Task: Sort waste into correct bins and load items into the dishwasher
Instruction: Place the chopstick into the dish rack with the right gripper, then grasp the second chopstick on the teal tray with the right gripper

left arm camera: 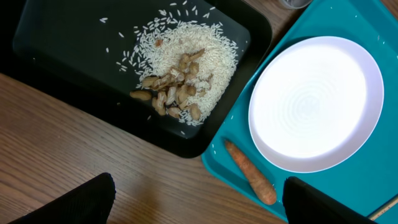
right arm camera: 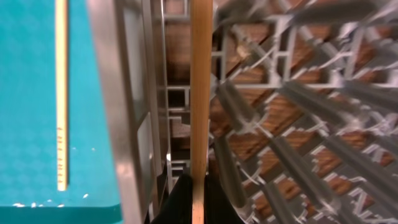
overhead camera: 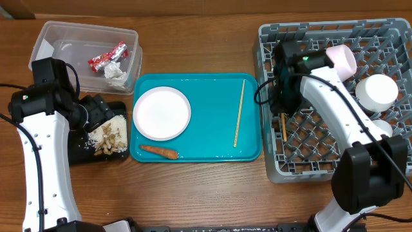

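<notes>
My right gripper [right arm camera: 199,202] is shut on a wooden chopstick [right arm camera: 199,93] and holds it inside the left edge of the grey dish rack [overhead camera: 273,161]; the chopstick also shows in the overhead view [overhead camera: 283,127]. The second chopstick [overhead camera: 239,113] lies on the teal tray [overhead camera: 212,148]. My left gripper [left arm camera: 199,199] is open and empty above the table, near the carrot piece [left arm camera: 250,172] and white plate [left arm camera: 317,102]. Rice with brown scraps [left arm camera: 180,74] lies in the black tray [left arm camera: 56,43]. The foil wrapper [overhead camera: 107,56] and tissue [overhead camera: 116,74] lie in the clear tub [overhead camera: 51,35].
A white cup [overhead camera: 342,59] and white bowls [overhead camera: 378,90] sit in the rack at the right. The carrot [overhead camera: 159,151] lies at the teal tray's front left edge, beside the plate [overhead camera: 161,113]. Bare wooden table runs along the front.
</notes>
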